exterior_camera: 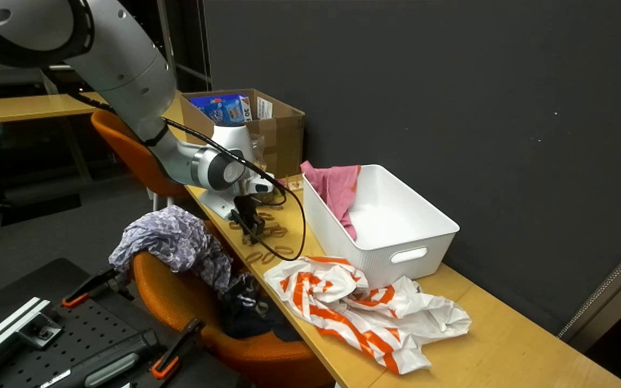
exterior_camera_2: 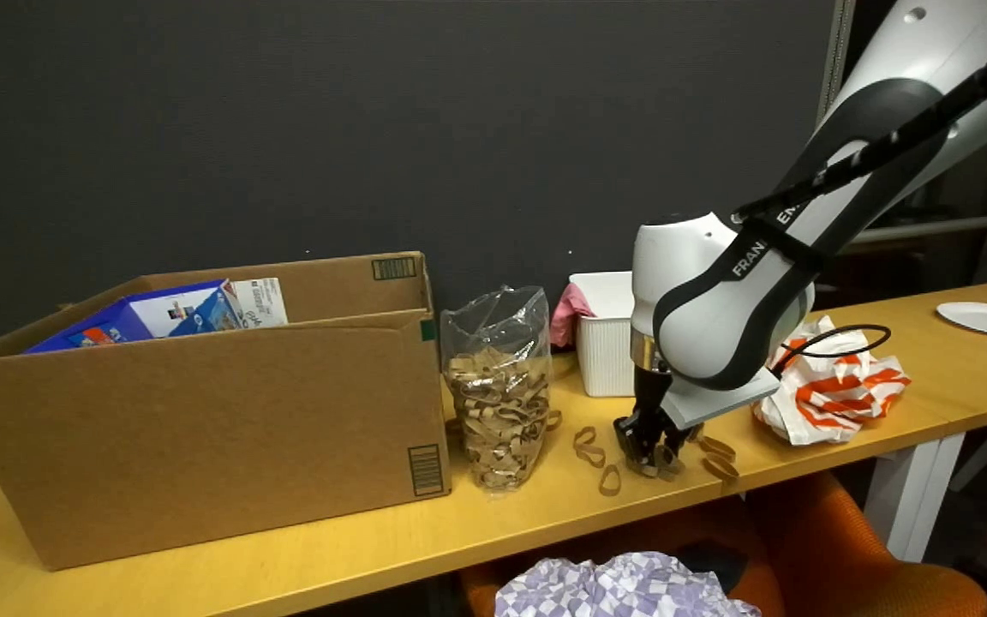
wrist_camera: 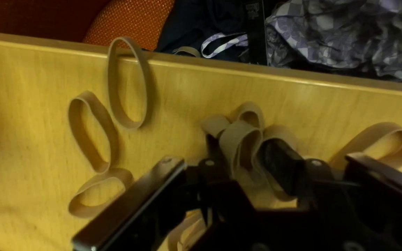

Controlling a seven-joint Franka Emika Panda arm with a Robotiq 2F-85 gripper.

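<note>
Pincer (wrist_camera: 244, 150) straddles tan bands (wrist_camera: 235, 136); arm (exterior_camera_2: 840, 210) reads "FRAN".

Bands (wrist_camera: 235, 136) on table (exterior_camera_2: 459, 523), bag (exterior_camera_2: 502, 416) beside box (exterior_camera_2: 219, 454)

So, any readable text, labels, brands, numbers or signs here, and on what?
"FRAN" and "EM": robot arm, split by black strap.
Too small or blurred: blue packaging, white label beside it, cardboard box markings, black tag in wrist view.
</note>
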